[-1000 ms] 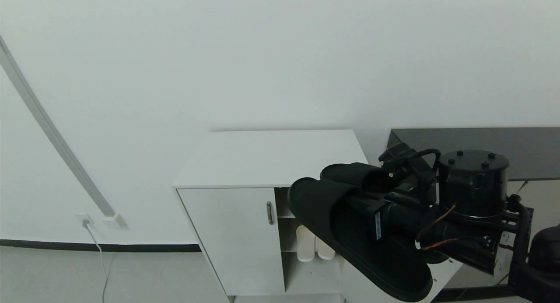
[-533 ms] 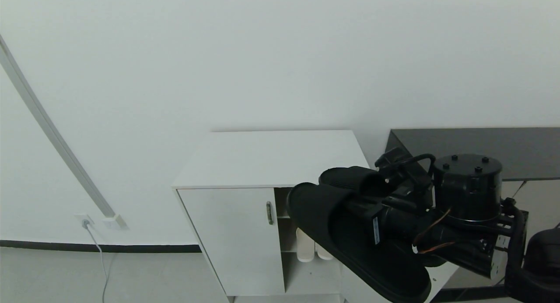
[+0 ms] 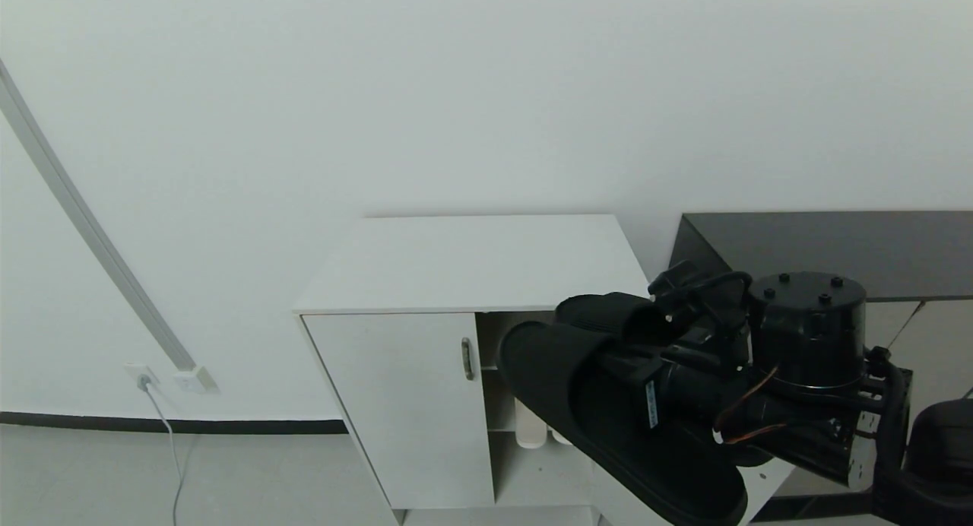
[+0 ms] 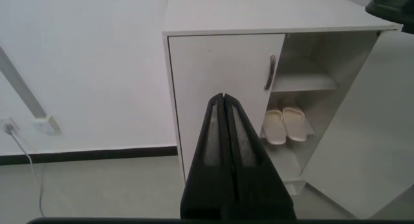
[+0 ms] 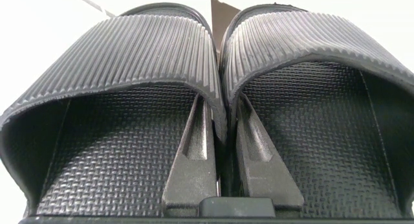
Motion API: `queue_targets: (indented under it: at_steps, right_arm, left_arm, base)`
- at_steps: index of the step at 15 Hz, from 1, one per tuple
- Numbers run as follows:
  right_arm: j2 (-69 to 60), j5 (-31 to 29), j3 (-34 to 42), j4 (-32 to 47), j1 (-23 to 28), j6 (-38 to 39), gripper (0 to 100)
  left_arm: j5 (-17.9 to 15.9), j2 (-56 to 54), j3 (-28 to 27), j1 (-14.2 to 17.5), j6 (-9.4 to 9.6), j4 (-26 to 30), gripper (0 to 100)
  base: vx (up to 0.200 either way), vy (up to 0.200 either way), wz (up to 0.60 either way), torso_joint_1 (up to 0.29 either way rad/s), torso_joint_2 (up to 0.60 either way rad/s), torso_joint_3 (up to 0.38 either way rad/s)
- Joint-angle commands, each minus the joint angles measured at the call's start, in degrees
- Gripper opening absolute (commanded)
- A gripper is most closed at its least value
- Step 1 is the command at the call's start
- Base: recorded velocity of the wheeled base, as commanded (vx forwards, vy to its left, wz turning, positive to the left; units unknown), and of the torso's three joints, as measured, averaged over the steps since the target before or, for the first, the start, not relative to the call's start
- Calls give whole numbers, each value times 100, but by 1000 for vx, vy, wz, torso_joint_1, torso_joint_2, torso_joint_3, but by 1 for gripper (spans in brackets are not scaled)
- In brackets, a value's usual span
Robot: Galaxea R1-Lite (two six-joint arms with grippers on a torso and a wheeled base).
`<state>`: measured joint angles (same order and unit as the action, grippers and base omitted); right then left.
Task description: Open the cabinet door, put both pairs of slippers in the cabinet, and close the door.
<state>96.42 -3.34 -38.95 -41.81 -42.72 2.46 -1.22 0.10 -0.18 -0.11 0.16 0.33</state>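
A pair of black slippers (image 3: pixel 578 381) hangs in the air in front of the white cabinet's (image 3: pixel 471 264) open right half. My right gripper (image 5: pixel 220 153) is shut on them, its fingers (image 5: pixel 194 153) pinching the two straps together from inside. A pair of white slippers (image 4: pixel 288 123) lies on the lower shelf inside, partly hidden behind the black pair in the head view. The cabinet's left door (image 3: pixel 403 404) is closed, with its handle (image 3: pixel 467 359) at the inner edge. The right door (image 4: pixel 369 140) stands swung open. My left gripper (image 4: pixel 224 98) is shut and holds nothing, well back from the cabinet front.
A dark tabletop (image 3: pixel 828 252) stands right of the cabinet against the wall. A wall socket with a hanging cable (image 3: pixel 141 378) and a slanted rail (image 3: pixel 76 207) are at the left. Bare floor (image 4: pixel 97 185) lies before the cabinet.
The whole head view has shifted a little, so the cabinet sits slightly higher. The right gripper with the black slippers has sunk slightly.
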Motion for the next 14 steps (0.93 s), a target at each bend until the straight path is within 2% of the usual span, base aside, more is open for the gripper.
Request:
queue_targets:
  at_steps: [1,6,14]
  right_arm:
    - [18,-9,10,-2,0,-9,0]
    - [26,0,36,-2,0,0,0]
    - [97,0,89,-143,-17,-9,0]
  left_arm:
    - [-1,-1,1,-7,2,2,0]
    - [-1,-1,1,2,-7,2,0]
    - [-1,-1,1,-7,-7,2,0]
  base:
    - [0,0,0,-163,359,198]
    - [0,0,0,-165,393,217]
    - [0,0,0,-224,542,312]
